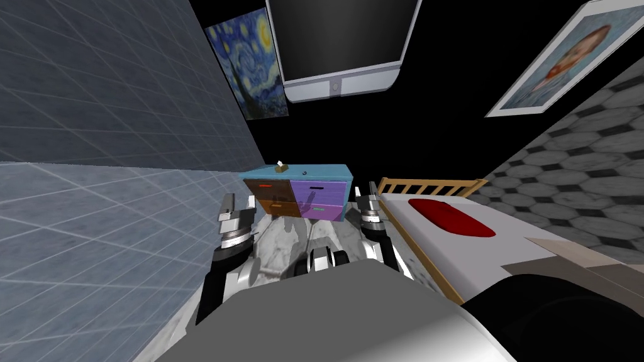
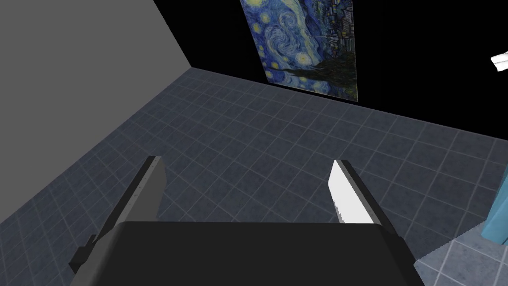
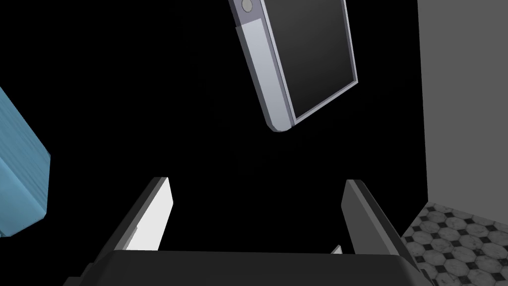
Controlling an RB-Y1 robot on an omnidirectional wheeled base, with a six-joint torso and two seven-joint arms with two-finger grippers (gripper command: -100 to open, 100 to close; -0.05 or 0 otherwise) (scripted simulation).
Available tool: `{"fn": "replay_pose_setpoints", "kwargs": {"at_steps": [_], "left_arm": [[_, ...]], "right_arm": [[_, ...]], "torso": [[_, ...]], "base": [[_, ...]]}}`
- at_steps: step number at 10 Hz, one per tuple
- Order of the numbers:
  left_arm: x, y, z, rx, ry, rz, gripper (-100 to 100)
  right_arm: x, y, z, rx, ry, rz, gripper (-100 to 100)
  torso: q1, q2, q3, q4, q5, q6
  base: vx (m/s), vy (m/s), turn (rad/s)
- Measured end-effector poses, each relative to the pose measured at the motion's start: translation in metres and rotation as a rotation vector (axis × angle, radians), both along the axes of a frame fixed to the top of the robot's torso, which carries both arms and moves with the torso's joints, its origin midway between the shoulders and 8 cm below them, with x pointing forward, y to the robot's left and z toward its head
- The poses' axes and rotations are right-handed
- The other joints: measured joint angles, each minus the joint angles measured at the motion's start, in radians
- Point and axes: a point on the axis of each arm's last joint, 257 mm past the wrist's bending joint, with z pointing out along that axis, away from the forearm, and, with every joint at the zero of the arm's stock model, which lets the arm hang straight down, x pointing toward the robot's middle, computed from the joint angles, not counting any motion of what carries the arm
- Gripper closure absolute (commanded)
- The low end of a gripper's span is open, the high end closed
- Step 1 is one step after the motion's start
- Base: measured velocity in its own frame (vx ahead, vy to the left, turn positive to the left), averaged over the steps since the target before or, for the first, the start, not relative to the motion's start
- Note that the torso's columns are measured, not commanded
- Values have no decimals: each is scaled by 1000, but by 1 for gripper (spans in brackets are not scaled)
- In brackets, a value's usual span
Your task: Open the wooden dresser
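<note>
The dresser (image 1: 297, 191) stands ahead of me against a black area: a blue top and frame, two brown drawers on its left half, two purple drawers on its right, all shut. A small tan object (image 1: 281, 167) lies on its top. My left gripper (image 1: 227, 205) hangs open just left of the dresser, short of it; its open fingers (image 2: 149, 191) point past the blue corner (image 2: 498, 213) at the tiled wall. My right gripper (image 1: 365, 195) is open at the dresser's right side, with the blue edge (image 3: 20, 169) beside its fingers (image 3: 154, 213).
A bed (image 1: 497, 245) with a wooden headboard (image 1: 427, 186) and a red pillow (image 1: 451, 217) lies close on my right. A tiled wall (image 1: 94, 126) runs along my left. A dark screen (image 1: 343, 44) and a starry painting (image 1: 248, 63) hang above the dresser.
</note>
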Motion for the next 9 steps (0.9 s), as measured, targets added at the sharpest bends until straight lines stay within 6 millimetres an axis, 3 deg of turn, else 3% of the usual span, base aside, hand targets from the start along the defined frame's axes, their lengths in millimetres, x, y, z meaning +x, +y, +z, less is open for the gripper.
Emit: {"fn": "replay_pose_setpoints", "kwargs": {"at_steps": [9], "left_arm": [[58,-7,-84,59,215,-19,-100]], "right_arm": [[0,0,0,0,0,0,0]], "torso": [[1,1,1,0,0,0]], "base": [[84,-20,-49]]}}
